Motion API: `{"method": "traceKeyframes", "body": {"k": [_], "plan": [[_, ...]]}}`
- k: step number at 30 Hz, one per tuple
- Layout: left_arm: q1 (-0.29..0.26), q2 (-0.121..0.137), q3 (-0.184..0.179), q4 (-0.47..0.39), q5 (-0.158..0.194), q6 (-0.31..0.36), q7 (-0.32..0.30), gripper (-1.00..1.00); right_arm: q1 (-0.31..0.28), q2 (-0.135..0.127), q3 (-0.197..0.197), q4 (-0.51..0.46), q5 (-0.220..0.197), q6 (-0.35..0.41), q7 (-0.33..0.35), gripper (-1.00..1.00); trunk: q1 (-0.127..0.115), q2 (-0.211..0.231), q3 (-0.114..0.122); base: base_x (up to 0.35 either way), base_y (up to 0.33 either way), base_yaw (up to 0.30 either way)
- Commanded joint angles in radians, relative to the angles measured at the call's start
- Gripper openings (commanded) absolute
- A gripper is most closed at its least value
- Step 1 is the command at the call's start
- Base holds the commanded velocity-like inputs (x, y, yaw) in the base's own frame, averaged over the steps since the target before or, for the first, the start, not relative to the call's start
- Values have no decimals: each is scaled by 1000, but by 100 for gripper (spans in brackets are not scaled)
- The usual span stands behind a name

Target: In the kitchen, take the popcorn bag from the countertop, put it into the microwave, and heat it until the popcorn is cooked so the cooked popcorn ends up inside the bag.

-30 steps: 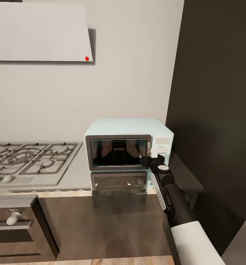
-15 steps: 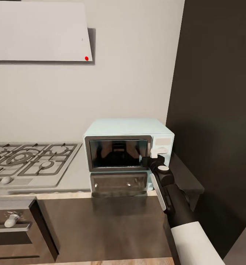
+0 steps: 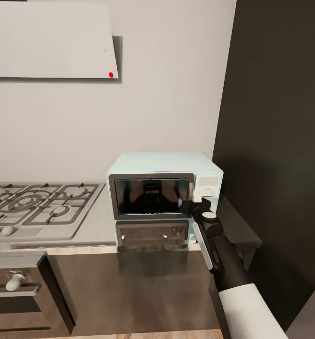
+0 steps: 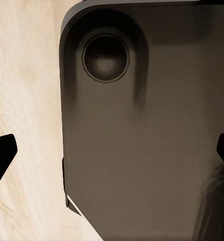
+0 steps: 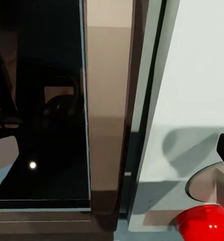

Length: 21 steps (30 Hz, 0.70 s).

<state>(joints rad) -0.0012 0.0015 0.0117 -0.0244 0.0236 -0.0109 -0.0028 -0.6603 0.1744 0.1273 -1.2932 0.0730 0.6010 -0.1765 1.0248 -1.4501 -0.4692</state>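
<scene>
Microwave (image 3: 164, 188), mid-frame on the worktop (image 3: 98, 226) w/ door closed, looks rigid & heavy, so I'd pull at the door's right edge (image 5: 109, 100), where the right end effector (image 3: 195, 203) sits, fingers seemingly apart but can't tell for sure.

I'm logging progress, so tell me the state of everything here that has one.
microwave: door shut, upright on the countertop.
right pincer: at the door's right edge; open or shut unclear.
left pincer: fingers apart, holding nothing.
gas hob: no flame visible.
</scene>
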Motion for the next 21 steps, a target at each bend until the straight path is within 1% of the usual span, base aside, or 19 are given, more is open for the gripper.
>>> {"method": "traceKeyframes", "body": {"k": [1, 21], "plan": [[0, 0, 0, 0, 2, -1, 0, 100, -5, 0, 2, 0, 10, 8, -2, -100, 0, 0, -1, 0, 0, 0], [0, 0, 1, 0, 2, -3, 0, 100, -1, 0, 9, -6, 13, 23, -5, -100, 0, 0, -1, 0, 0, 0]]}}
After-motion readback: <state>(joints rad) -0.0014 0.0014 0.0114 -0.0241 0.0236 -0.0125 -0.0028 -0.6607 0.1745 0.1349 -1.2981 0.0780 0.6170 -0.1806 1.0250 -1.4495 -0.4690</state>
